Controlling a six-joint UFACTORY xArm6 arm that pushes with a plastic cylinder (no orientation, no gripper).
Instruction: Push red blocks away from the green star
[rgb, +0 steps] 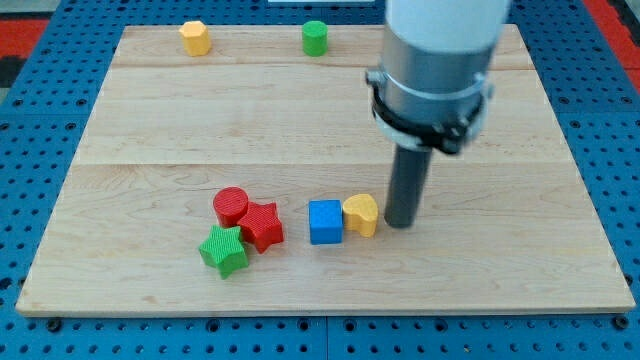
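Observation:
The green star (223, 250) lies at the lower left of the wooden board (150, 110). A red star (263, 225) touches its upper right side. A red cylinder (231, 206) sits just above the green star and against the red star. My tip (400, 223) rests on the board well to the right of these, just right of a yellow heart-shaped block (361, 214). A blue cube (325, 221) sits between the yellow heart and the red star.
A yellow hexagonal block (195, 37) and a green cylinder (315, 37) stand near the board's top edge. The arm's wide grey body (435, 60) hangs over the upper right of the board. Blue pegboard surrounds the board.

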